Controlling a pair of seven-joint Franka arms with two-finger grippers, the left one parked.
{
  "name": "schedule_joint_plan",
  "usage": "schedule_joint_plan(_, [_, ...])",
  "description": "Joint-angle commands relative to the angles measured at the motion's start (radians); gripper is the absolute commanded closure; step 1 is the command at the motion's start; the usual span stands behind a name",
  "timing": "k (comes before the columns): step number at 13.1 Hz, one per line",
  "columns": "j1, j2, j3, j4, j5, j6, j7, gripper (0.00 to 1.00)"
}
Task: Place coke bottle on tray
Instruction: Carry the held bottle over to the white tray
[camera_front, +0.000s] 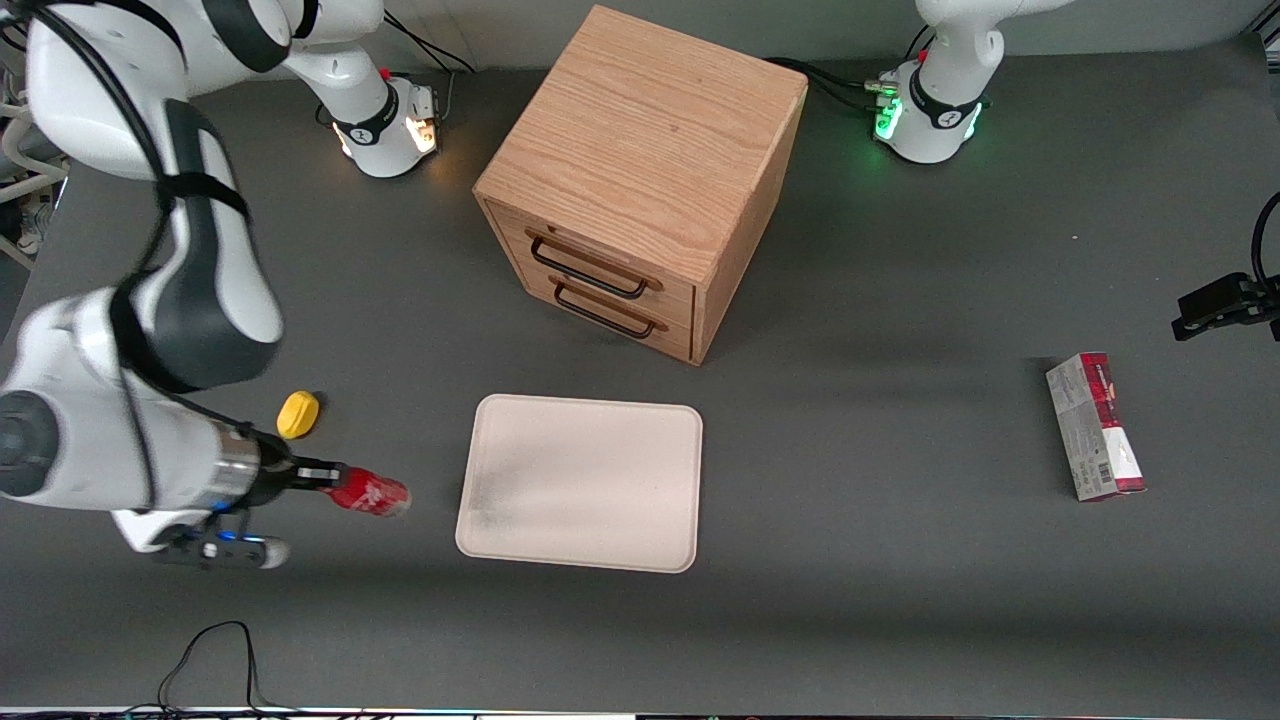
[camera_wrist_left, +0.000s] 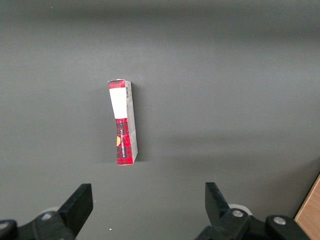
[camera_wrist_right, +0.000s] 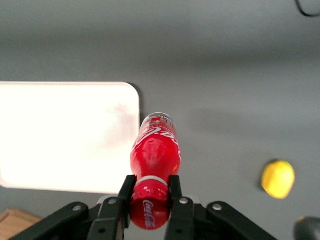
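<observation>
The right arm's pincer (camera_wrist_right: 150, 192) is closed on the coke bottle (camera_wrist_right: 155, 160), its two black fingers (camera_wrist_right: 126, 192) pressing the bottle's neck end from either side, near the cap. In the front view the pincer (camera_front: 325, 478) sits toward the working arm's end of the worktop (camera_front: 850, 560), and the coke bottle (camera_front: 370, 493) hangs from it roughly upright, its silvery base pointing down. The bottle appears held above the worktop, clear of the surface. It is beside the tray, apart from its rim, and not on it.

The tray (camera_wrist_right: 65, 135) lies flat on the worktop with nothing on it. A yellow lump (camera_front: 297, 414) rests on the worktop near the pincer, slightly farther from the front camera than the bottle. A wooden drawer cabinet (camera_front: 640, 180) with two dark handles stands farther from the camera than the tray. A red-and-white carton (camera_front: 1095, 425) lies well apart, toward the parked arm's end of the worktop.
</observation>
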Motion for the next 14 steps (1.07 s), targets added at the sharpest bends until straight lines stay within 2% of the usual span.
schedule_joint_plan(1, [0.052,0.07,-0.003,0.08,-0.038,0.034,0.037,0.97])
schedule_joint_plan(4, [0.068,0.099,-0.004,0.08,-0.038,0.065,0.061,0.97])
schedule_joint_plan(6, [0.085,0.12,-0.002,0.08,-0.071,0.083,0.101,0.97])
schedule_joint_plan(14, [0.122,0.159,0.003,0.077,-0.075,0.106,0.311,0.95])
